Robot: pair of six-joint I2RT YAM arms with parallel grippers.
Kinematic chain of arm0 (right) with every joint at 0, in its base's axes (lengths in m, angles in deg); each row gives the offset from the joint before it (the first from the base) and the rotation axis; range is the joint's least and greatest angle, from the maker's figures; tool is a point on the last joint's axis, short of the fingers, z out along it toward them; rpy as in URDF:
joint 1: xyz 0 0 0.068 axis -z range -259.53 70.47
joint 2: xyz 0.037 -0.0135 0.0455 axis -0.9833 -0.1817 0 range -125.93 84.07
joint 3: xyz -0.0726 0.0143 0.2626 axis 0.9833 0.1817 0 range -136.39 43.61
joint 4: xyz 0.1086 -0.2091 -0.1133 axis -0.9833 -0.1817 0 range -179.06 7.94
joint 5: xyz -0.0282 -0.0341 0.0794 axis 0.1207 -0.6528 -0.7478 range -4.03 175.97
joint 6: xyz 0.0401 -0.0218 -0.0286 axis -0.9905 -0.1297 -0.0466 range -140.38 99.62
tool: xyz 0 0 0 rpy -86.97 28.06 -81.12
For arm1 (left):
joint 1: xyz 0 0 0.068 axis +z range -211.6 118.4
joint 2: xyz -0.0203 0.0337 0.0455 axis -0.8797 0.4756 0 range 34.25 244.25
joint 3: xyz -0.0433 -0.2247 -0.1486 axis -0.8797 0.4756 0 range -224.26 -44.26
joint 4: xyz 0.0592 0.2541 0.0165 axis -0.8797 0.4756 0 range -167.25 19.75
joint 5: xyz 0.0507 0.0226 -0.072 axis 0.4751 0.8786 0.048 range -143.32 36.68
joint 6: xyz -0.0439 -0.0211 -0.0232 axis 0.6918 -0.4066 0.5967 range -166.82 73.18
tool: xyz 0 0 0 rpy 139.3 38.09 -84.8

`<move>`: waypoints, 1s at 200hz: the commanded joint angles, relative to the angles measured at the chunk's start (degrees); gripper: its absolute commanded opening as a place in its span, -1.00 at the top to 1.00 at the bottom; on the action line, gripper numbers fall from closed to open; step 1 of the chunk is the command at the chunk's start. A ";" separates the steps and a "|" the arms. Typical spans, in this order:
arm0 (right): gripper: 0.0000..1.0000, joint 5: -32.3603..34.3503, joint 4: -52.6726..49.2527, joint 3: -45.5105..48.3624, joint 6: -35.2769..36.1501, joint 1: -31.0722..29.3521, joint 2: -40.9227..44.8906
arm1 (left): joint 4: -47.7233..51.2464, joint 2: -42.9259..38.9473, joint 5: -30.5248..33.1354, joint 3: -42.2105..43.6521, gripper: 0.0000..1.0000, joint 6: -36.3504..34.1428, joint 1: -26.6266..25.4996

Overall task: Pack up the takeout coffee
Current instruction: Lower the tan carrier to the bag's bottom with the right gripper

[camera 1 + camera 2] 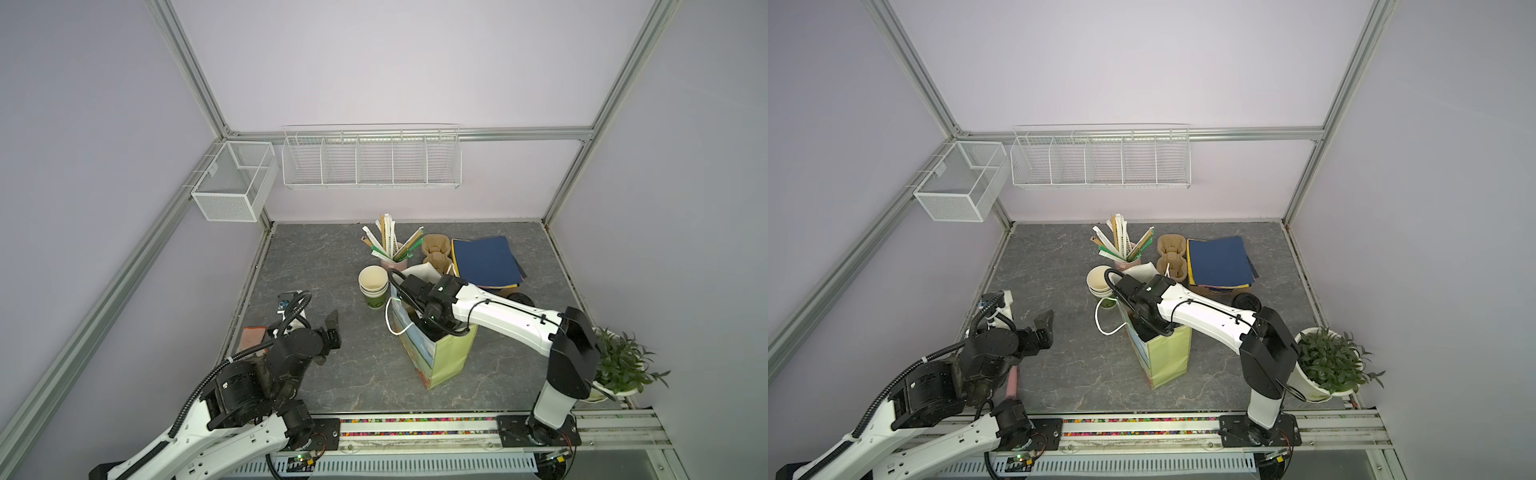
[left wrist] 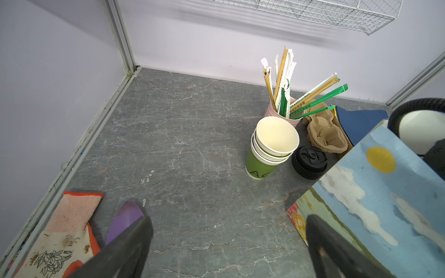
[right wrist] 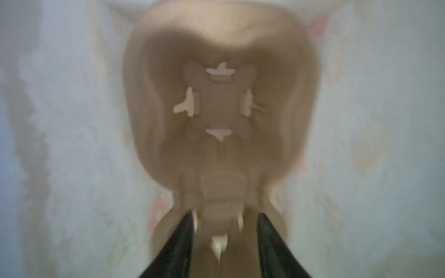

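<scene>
The bag (image 2: 375, 192) is showing blue sky, white clouds and a yellow sun; the stacked cups (image 2: 261, 166) are looking green outside, cream inside, and the tabletop (image 2: 192, 144) is rocking grey marble veining.

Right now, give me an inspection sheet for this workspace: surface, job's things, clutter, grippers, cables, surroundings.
Surface: grey marbled table, no spills seen.
Job's things: capped cup partly hidden behind the right arm, black lid showing; paper bag upright, pulp carrier inside.
Clutter: lidless cup stack, black lids, straws, spare carriers, blue sheets, glove.
Grippers: left gripper open, holding nothing; right gripper inside the bag, jaws apart.
Cables: black hose loops above the bag.
Surroundings: wire rack, mesh basket, potted plant.
</scene>
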 commanded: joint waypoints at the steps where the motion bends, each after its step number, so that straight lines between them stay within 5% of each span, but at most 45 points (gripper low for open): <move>1: -0.03 0.40 -0.04 0.97 -0.33 0.05 1.85 | 1.25 0.42 -0.27 -0.10 -0.98 -0.97 0.34; 60: -0.18 -2.12 2.40 3.18 -0.49 0.16 2.16 | 1.11 0.53 -0.63 -0.10 -0.98 -1.27 0.34; 121: -0.54 3.05 -6.62 -11.81 4.28 0.69 1.61 | 0.96 0.85 -1.12 -0.06 -0.99 -1.38 0.34; 200: -0.85 5.38 -11.21 -17.04 5.42 2.09 1.71 | 0.75 2.09 -1.80 -0.06 -0.98 -1.70 0.34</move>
